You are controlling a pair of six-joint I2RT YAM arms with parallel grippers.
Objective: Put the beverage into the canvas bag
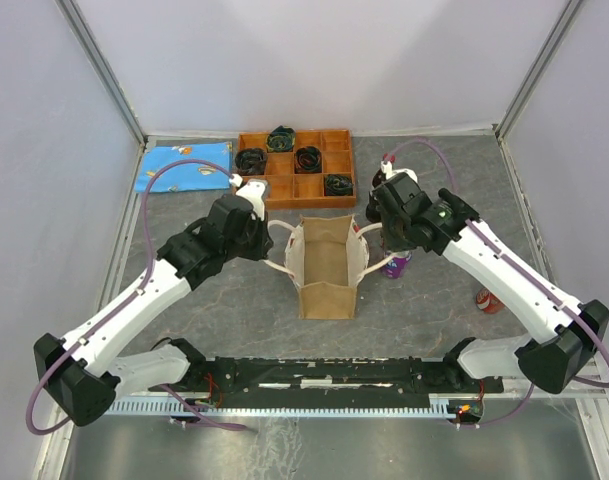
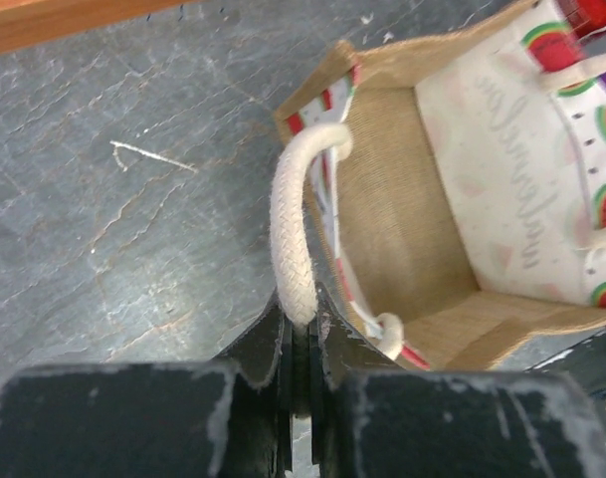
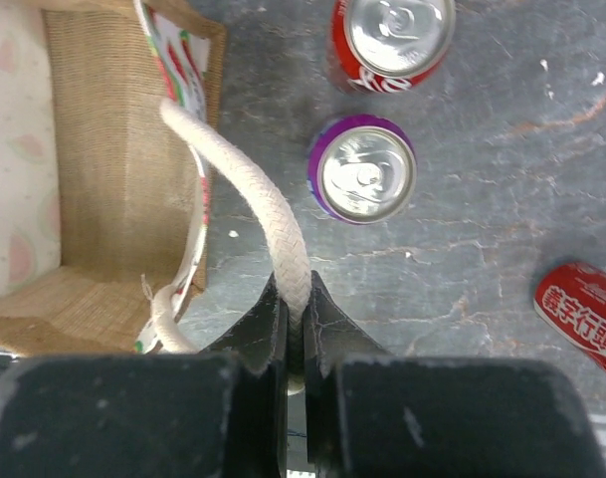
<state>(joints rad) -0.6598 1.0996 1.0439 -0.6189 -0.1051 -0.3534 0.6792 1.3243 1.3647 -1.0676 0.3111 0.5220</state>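
The tan canvas bag point(image 1: 326, 262) stands upright and open mid-table, its inside empty; it also shows in the left wrist view point(image 2: 402, 199) and in the right wrist view point(image 3: 113, 149). My left gripper point(image 2: 301, 309) is shut on the bag's left white rope handle point(image 2: 291, 219). My right gripper point(image 3: 295, 299) is shut on the right rope handle point(image 3: 253, 194). A purple can point(image 3: 362, 171) stands upright just right of the bag, also seen from above point(image 1: 396, 266). A red can point(image 3: 392, 35) stands beyond it. Another red can point(image 3: 584, 314) lies on its side further right.
A wooden compartment tray point(image 1: 296, 168) with dark coiled items sits behind the bag. A blue patterned cloth point(image 1: 184, 167) lies at the back left. The lying red can point(image 1: 487, 300) is beside my right arm. Grey walls enclose the table.
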